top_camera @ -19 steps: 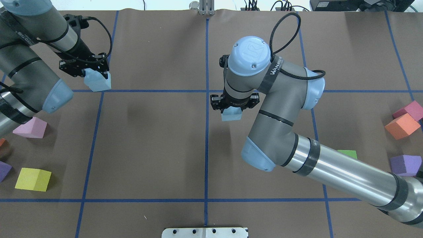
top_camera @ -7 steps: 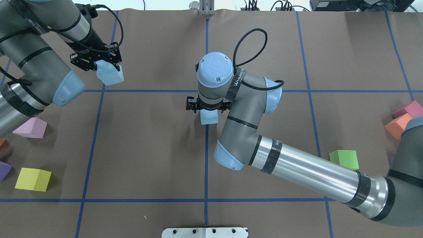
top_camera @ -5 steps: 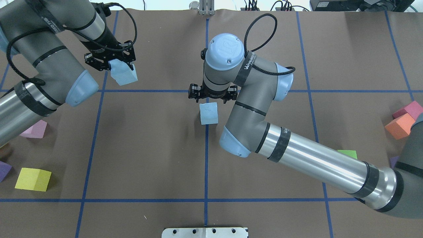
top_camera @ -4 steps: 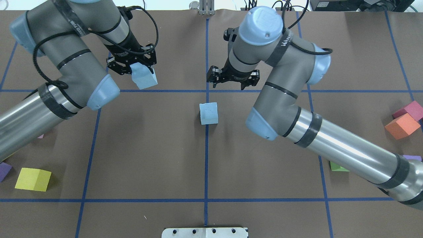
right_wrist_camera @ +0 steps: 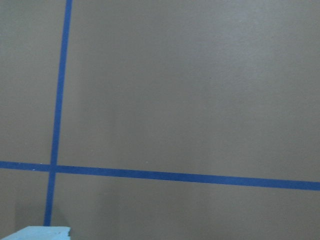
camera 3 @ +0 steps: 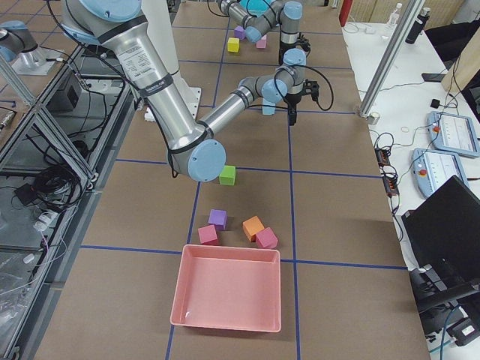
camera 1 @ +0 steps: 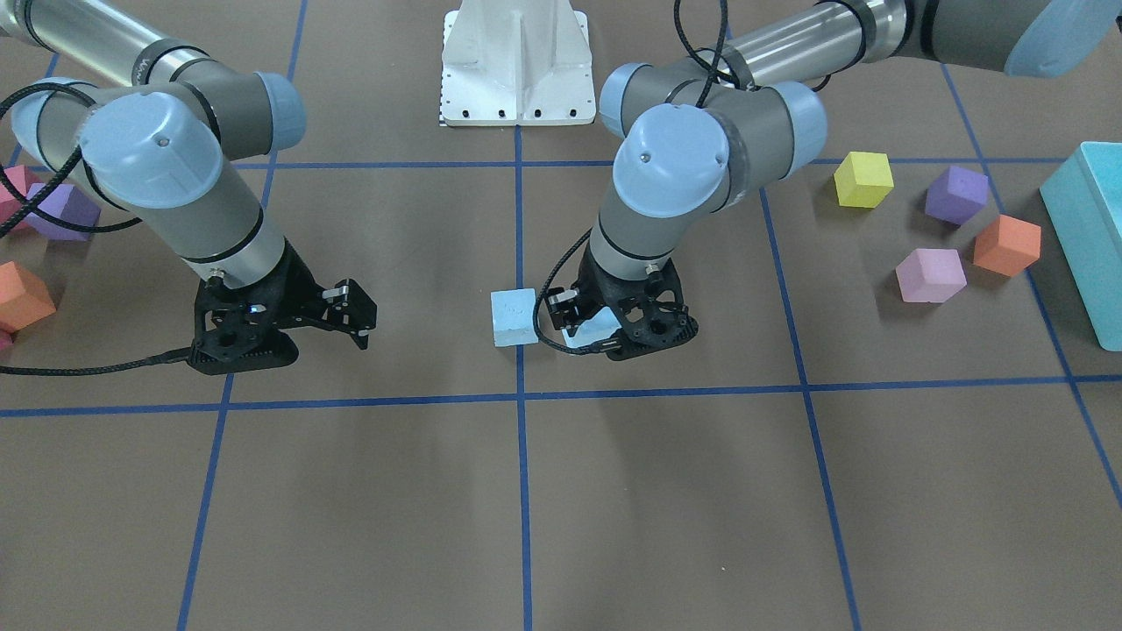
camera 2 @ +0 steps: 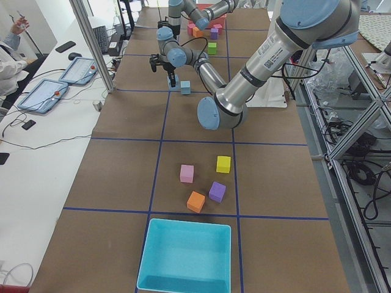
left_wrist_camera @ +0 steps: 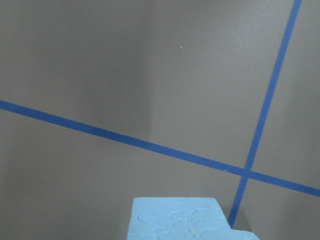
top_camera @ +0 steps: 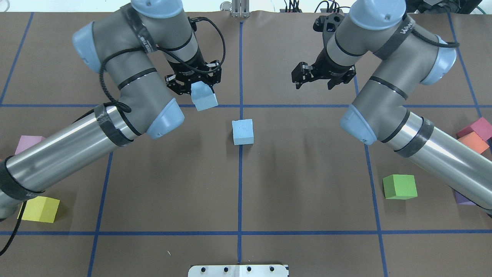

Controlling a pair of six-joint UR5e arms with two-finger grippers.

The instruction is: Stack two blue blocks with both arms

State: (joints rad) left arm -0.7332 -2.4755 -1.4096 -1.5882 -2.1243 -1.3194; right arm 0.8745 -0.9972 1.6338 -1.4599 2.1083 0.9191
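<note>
One pale blue block (top_camera: 243, 132) sits on the table on the centre blue line; it also shows in the front view (camera 1: 514, 317). My left gripper (top_camera: 198, 87) is shut on the second blue block (top_camera: 205, 100) and holds it above the table, just left of and behind the resting block. In the front view this gripper (camera 1: 605, 337) and its block (camera 1: 596, 331) hang right beside the resting block. The left wrist view shows the held block (left_wrist_camera: 180, 220) at the bottom edge. My right gripper (top_camera: 314, 85) is open and empty, off to the right; it also shows in the front view (camera 1: 355, 324).
A yellow cube (top_camera: 38, 209) and a lilac cube (top_camera: 27, 142) lie at the left. A green cube (top_camera: 399, 186) and pink and orange cubes (top_camera: 474, 132) lie at the right. A turquoise bin (camera 1: 1087, 228) and a pink bin (camera 3: 229, 292) stand at the table's ends.
My right gripper set its blue block on the centre line, opened, rose and drew back to the right. My left arm carried its blue block rightward toward the centre.
</note>
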